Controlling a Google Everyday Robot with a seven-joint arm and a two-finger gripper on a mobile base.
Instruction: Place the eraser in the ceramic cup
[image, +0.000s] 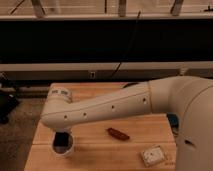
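Arm: a thick white arm (115, 107) reaches from the right across the wooden table (95, 145) to its left part, ending in a rounded wrist joint.
Gripper: the gripper (62, 139) hangs below that wrist, directly over the ceramic cup (64, 146) (whether it grips anything cannot be told).
Eraser: the dark shape at the cup's mouth may be the eraser or the gripper itself; I cannot tell which.
Ceramic cup: small, white, upright near the table's front-left corner.
Brown oblong thing: the brown oblong thing (118, 133) lies flat right of the cup, apart from it.
Pale square item: a pale square item (153, 155) lies near the front right.
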